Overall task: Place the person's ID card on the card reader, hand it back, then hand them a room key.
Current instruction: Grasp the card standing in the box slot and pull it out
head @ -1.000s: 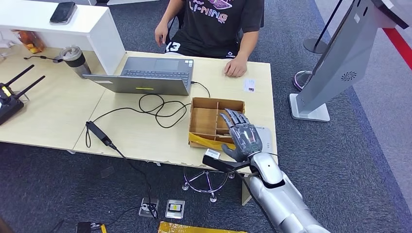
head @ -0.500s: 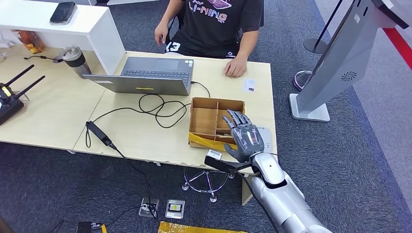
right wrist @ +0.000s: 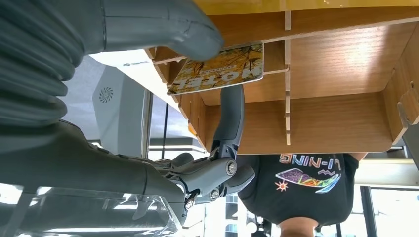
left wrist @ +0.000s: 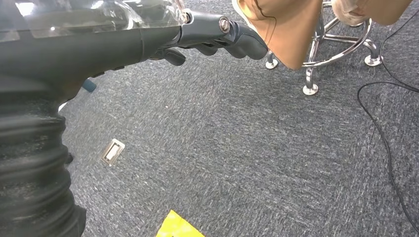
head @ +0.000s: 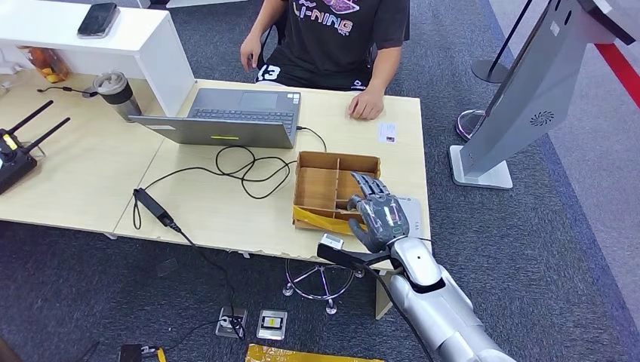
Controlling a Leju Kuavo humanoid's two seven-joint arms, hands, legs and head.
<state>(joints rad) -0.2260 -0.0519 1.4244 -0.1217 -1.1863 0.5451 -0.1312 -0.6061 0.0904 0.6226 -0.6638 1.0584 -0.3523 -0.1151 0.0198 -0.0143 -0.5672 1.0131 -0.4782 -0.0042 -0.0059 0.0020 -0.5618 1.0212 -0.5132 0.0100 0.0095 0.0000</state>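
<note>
Nearest the camera, the silver right arm is seen rising from below, and the right hand is held over the near right corner of the wooden divided box, fingers curled down into it. In the right wrist view a room key card printed with the word HOTEL is pinched between the thick thumb and a dark finger — the card is touched on both faces and stands beside a thin divider of the box. Whether the card is lifted free of its compartment cannot be told. The other compartments seen in the head view look bare, and a strip of yellow tape is stuck along the near wall.

The left hand is shown in the left wrist view hanging over grey carpet, its fingers curled in with nothing between them.

Just to the right of the box a flat grey card reader is partly covered by the right hand. Farther back, the ID card is laid flat on the desk near the far right edge, just beside the person's hand — well apart from the reader. An open laptop and a looped black cable are found left of the box.
</note>
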